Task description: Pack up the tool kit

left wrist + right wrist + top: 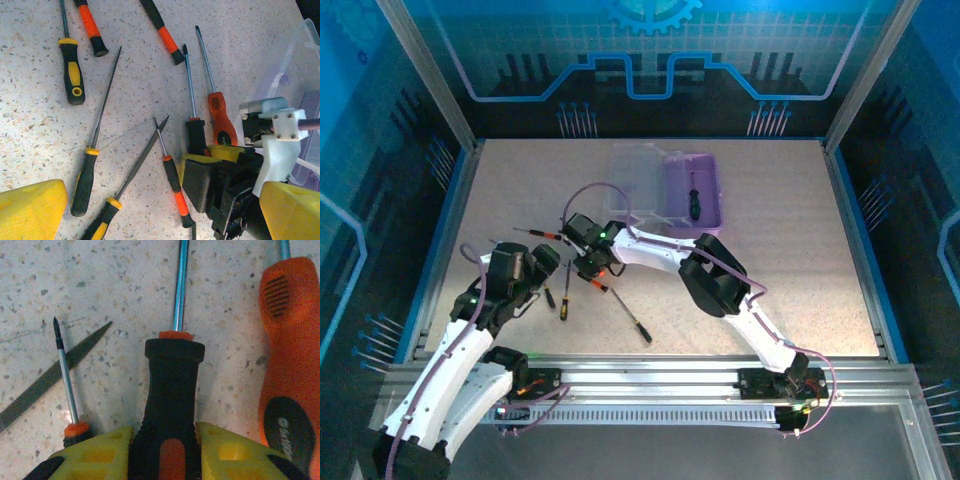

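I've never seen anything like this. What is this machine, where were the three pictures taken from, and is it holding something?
These are two robot arms bolted at the near edge of a table. The wide picture looks down from above; the other two come from a camera on each wrist. Slim hand tools lie loose on the table, and a purple case stands open with one screwdriver inside. The left gripper is wide open and empty. The right gripper has its yellow fingers pressed on both sides of a black-handled screwdriver that lies on the table.
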Controlling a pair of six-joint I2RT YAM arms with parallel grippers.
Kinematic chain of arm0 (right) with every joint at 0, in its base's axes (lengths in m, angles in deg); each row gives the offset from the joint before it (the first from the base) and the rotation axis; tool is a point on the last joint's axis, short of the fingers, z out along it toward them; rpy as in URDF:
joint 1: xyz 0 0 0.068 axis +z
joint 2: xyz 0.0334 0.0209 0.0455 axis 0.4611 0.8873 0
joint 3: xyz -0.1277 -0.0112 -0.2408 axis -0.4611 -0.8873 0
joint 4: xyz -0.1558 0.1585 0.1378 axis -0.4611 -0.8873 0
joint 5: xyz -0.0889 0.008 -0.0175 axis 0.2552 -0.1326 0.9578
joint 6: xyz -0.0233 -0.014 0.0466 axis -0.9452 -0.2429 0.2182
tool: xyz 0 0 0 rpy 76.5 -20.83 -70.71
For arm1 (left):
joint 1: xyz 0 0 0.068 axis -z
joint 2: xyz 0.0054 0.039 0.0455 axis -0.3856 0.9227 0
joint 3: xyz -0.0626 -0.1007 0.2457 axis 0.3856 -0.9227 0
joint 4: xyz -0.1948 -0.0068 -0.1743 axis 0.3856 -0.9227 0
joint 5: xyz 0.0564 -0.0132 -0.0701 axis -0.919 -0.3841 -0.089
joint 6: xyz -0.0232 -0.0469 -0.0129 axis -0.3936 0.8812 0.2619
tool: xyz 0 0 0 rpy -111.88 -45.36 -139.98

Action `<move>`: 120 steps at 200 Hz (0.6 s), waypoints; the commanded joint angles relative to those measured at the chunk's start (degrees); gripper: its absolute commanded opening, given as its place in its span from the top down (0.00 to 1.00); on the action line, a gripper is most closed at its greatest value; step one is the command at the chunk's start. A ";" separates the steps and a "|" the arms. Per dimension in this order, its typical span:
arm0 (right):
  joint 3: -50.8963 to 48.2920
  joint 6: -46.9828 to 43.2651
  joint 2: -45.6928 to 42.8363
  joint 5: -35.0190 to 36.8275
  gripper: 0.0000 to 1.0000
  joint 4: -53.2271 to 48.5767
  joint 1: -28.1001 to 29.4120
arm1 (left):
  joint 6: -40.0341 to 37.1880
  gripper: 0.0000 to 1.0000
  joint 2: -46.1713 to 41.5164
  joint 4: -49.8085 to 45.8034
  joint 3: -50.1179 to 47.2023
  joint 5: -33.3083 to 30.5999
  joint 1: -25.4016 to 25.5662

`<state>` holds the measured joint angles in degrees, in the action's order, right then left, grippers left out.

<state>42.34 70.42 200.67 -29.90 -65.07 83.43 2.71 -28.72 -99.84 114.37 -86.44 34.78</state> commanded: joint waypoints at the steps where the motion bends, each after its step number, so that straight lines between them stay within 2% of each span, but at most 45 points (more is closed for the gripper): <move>1: -0.98 1.50 -5.32 -0.83 0.74 1.08 0.64 | -0.39 0.01 0.09 -0.66 1.09 0.70 -0.72; 120: -8.30 2.91 -15.88 0.99 0.74 2.21 0.53 | 0.06 0.01 2.03 2.35 1.09 1.97 -0.76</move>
<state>35.36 72.45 187.97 -30.10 -63.56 83.43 2.71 -26.97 -99.14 114.37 -85.78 34.67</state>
